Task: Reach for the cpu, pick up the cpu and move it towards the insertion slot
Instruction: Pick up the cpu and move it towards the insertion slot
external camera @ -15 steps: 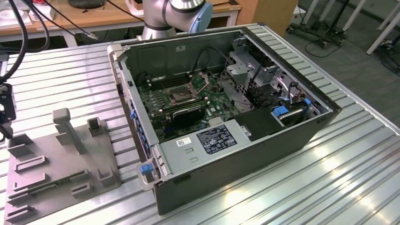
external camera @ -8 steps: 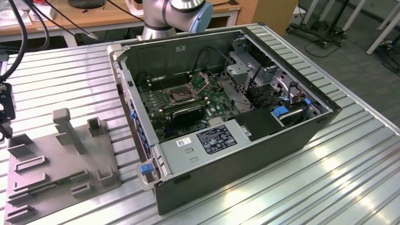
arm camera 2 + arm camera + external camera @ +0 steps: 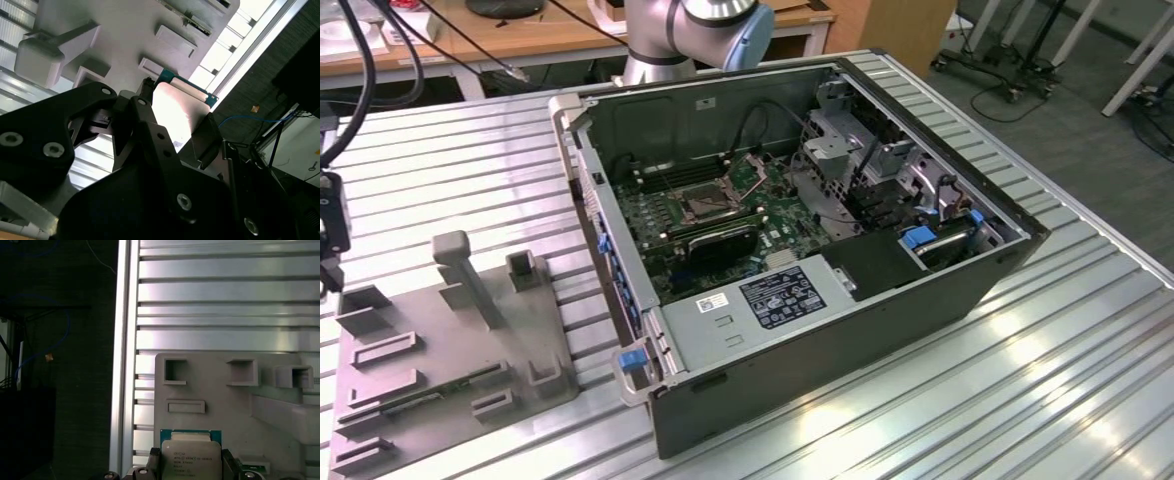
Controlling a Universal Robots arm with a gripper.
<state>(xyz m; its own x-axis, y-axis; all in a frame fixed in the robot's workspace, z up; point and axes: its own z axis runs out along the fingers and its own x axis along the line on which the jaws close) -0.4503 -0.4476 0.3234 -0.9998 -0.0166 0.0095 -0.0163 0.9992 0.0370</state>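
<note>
Two jaws of the gripper (image 3: 191, 467) are clamped on opposite edges of the cpu (image 3: 191, 456) at the edge of the grey fixture plate (image 3: 215, 385), probably a sound hold for a light, stiff, slick, fragile chip.

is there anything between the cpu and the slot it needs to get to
Yes. The cpu is held between the fingers of the gripper at the grey fixture. The case wall rises between it and the insertion slot. From above, the slot looks uncovered.
</note>
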